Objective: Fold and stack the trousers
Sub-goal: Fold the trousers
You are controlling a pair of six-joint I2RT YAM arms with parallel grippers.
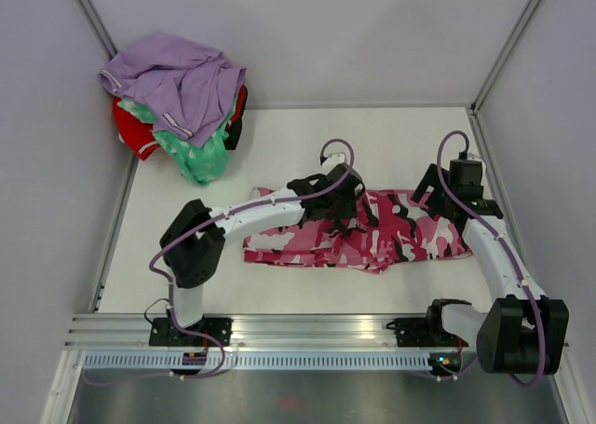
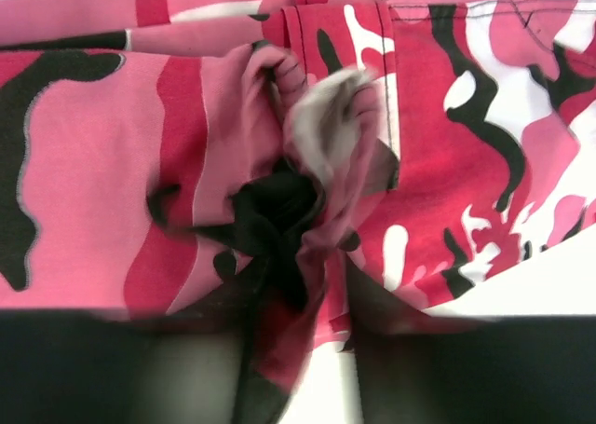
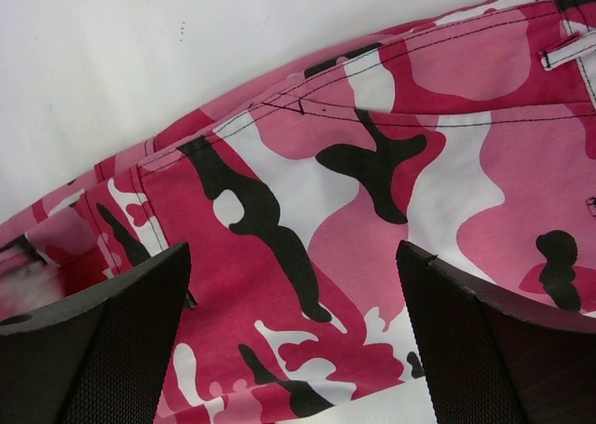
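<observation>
White tabletop (image 1: 307,135) between pale walls (image 1: 326,33) carries the trousers (image 1: 410,236), spread lengthwise toward its near edge. The left claw (image 2: 303,345) is above their middle, cloth puckered up between its fingers (image 2: 93,373); whether it grips that pucker I cannot tell. The right claw (image 3: 293,256) hovers over their right end, spread wide and holding nothing.

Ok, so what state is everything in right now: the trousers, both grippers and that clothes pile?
Trousers: lying spread out, with one tuft bunched up at the middle.
Left gripper: above the trousers with the tuft between its fingers; gripping or letting go, cannot tell.
Right gripper: wide open over the trousers, holding nothing.
Clothes pile: crumpled heap in the far left corner, lavender on top.
</observation>
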